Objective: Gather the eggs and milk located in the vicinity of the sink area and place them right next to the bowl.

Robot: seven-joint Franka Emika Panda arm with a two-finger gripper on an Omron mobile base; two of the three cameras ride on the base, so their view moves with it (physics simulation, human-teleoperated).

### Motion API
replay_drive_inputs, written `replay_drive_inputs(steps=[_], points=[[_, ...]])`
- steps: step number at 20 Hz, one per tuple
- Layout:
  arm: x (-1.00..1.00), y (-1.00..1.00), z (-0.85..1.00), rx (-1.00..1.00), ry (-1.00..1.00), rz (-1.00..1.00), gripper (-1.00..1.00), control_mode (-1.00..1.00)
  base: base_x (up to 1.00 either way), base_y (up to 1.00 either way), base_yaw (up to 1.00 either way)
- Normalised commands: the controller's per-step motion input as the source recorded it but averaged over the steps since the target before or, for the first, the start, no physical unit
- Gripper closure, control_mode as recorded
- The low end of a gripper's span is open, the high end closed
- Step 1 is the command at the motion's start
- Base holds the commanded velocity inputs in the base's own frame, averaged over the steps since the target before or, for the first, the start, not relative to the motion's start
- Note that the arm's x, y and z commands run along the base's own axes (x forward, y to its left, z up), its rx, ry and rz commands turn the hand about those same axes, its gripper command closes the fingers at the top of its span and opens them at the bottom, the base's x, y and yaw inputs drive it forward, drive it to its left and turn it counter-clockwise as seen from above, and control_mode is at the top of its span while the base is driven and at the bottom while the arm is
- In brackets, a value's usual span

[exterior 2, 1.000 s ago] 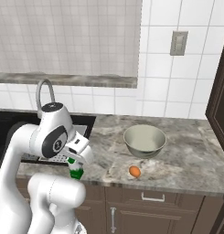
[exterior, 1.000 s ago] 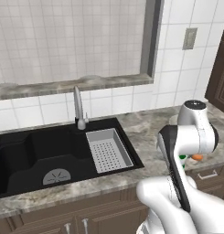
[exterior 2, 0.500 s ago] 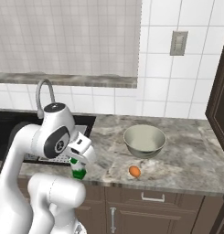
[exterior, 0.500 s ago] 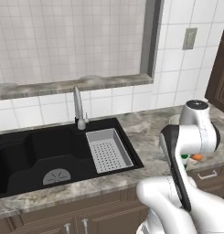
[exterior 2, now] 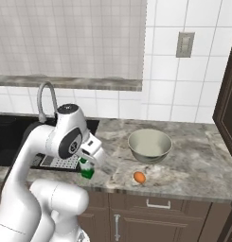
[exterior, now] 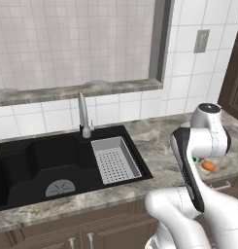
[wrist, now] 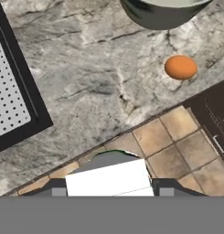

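One egg [exterior 2: 139, 177] lies already on the counter [exterior 2: 198, 165], just in front of the bowl [exterior 2: 149, 145] and a little to its left, close but not touching it; from the hand camera the same egg [wrist: 180, 66] is seen below the dark side of the bowl [wrist: 161, 13]. The pincer [exterior 2: 89, 163] is closed on the milk [exterior 2: 86, 169], the small green container with a white top, and holds it upright and low near the front edge of the counter, between the sink [exterior: 67, 160] with its grey drainer tray [exterior: 114, 158] and the bowl. I cannot tell if the bottom of the milk touches the counter or hangs just above it. In the hand camera the white top of the milk [wrist: 109, 179] sits directly under the hand, and part of the floor tiles [wrist: 177, 146] is visible beyond the counter edge, so the container is very near this edge. I judge that the step in hand is the carrying of the milk toward the bowl. The next move calls for travelling further to the right and somewhat away from the edge, keeping the milk upright, then setting it down beside the bowl without pushing the egg, which could roll. A second egg I cannot find here.
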Motion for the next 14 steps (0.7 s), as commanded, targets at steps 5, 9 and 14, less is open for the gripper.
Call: replay_drive_inputs(steps=[5, 9, 14], points=[[0.68, 0.00, 0.00, 0.08, 0.00, -0.23, 1.00, -1.00, 0.00, 0.00, 0.00], [0.67, 0.00, -0.02, 0.00, 0.00, -0.40, 1.00, -1.00, 0.00, 0.00, 0.00], [0.83, -0.05, -0.27, -0.04, 0.00, -0.42, 1.00, -1.00, 0.00, 0.00, 0.00]])
